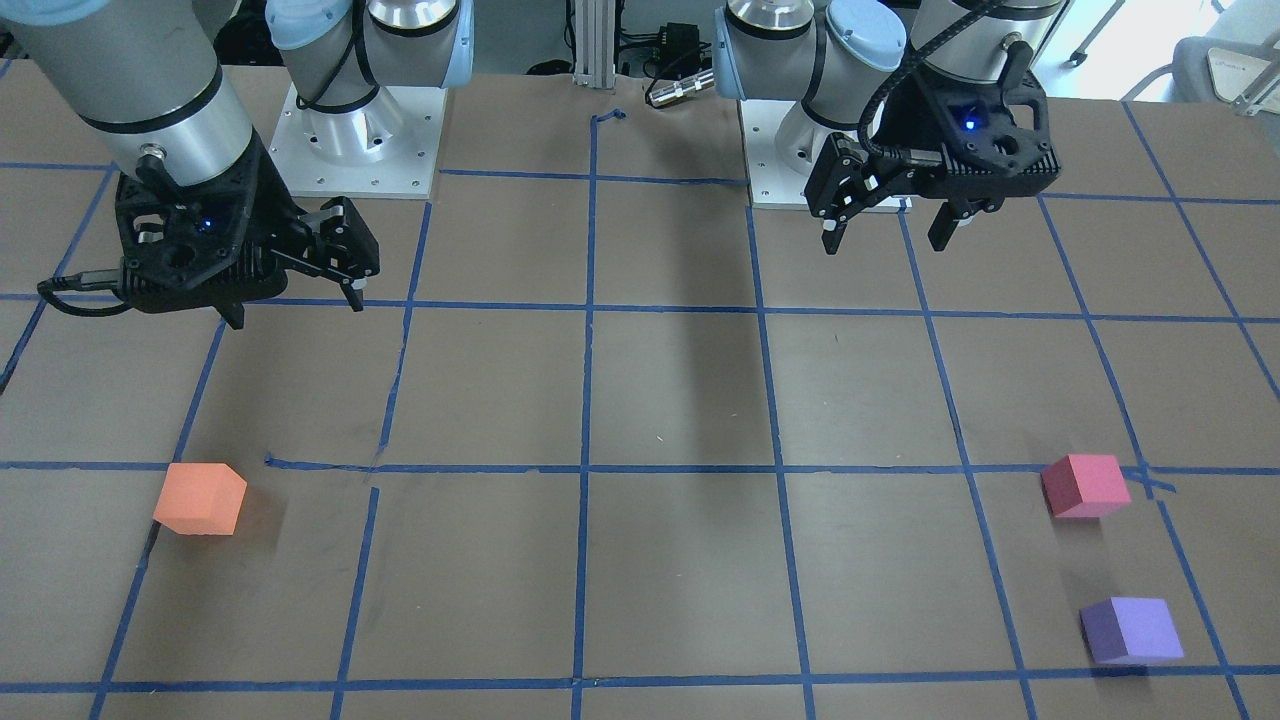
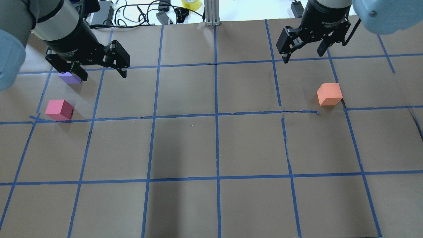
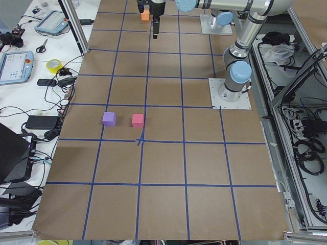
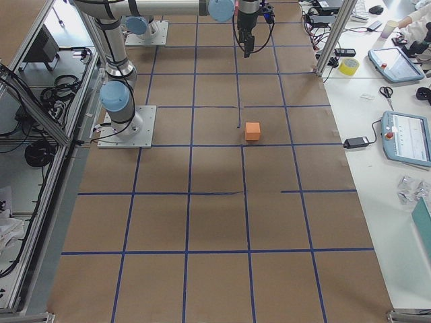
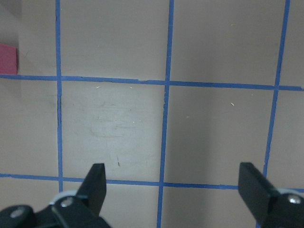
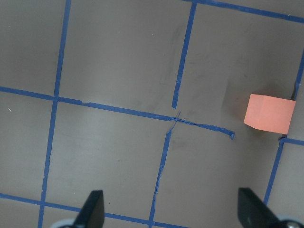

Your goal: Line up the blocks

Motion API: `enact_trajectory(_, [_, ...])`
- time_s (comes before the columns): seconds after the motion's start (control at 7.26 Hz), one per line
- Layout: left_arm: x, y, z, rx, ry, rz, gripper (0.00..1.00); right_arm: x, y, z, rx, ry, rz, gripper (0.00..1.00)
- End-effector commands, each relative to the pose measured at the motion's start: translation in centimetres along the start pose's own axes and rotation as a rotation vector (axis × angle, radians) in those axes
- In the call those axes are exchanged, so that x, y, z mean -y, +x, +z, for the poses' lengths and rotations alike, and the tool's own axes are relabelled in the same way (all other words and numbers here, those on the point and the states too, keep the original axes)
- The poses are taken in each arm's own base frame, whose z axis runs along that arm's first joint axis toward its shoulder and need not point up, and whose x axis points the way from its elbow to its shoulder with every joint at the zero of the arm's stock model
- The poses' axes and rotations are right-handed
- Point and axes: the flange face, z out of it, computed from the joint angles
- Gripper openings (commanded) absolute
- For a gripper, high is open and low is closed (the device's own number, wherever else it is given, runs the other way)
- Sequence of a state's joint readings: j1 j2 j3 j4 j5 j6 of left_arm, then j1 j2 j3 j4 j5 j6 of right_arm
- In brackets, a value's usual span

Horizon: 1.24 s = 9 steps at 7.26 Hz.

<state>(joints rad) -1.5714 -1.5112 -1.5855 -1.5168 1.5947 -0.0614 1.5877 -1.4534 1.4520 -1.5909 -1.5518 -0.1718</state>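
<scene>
The orange block (image 1: 200,498) (image 2: 329,94) lies on the brown table on my right side and shows in the right wrist view (image 6: 269,114). The pinkish-red block (image 1: 1085,485) (image 2: 59,109) and the purple block (image 1: 1132,630) (image 2: 70,78) lie apart on my left side. My left gripper (image 1: 885,242) (image 2: 104,76) (image 5: 173,178) is open and empty, raised above the table, and partly covers the purple block in the overhead view. My right gripper (image 1: 297,310) (image 2: 303,56) (image 6: 171,199) is open and empty, raised, apart from the orange block.
Blue tape lines (image 2: 216,115) divide the table into squares. Both arm bases stand on white plates (image 1: 355,150) (image 1: 790,175) at the robot's edge. An aluminium post (image 2: 211,13), cables and a yellow tape roll (image 2: 191,4) lie beyond the far edge.
</scene>
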Motion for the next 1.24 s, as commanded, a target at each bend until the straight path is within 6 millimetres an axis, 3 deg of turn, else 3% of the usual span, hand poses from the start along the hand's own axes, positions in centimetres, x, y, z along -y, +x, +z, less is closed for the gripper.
enact_trajectory(0.0, [-0.4,0.1,-0.1,-0.001,-0.001,0.002,1.0,-0.1,0.0,0.1,0.0,-0.002,-0.001,1.0])
enact_trajectory(0.41, [-0.4,0.0,-0.1,-0.002,-0.001,-0.001,1.0,-0.1,0.0,0.1,-0.001,-0.005,0.0,1.0])
enact_trajectory(0.83, [-0.5,0.1,-0.1,-0.003,-0.001,0.001,1.0,-3.0,-0.1,0.0,0.019,-0.14,0.012,1.0])
enact_trajectory(1.1, [-0.4,0.0,-0.1,-0.001,0.001,-0.001,1.0,-2.7,0.9,1.0,0.021,-0.142,0.024,1.0])
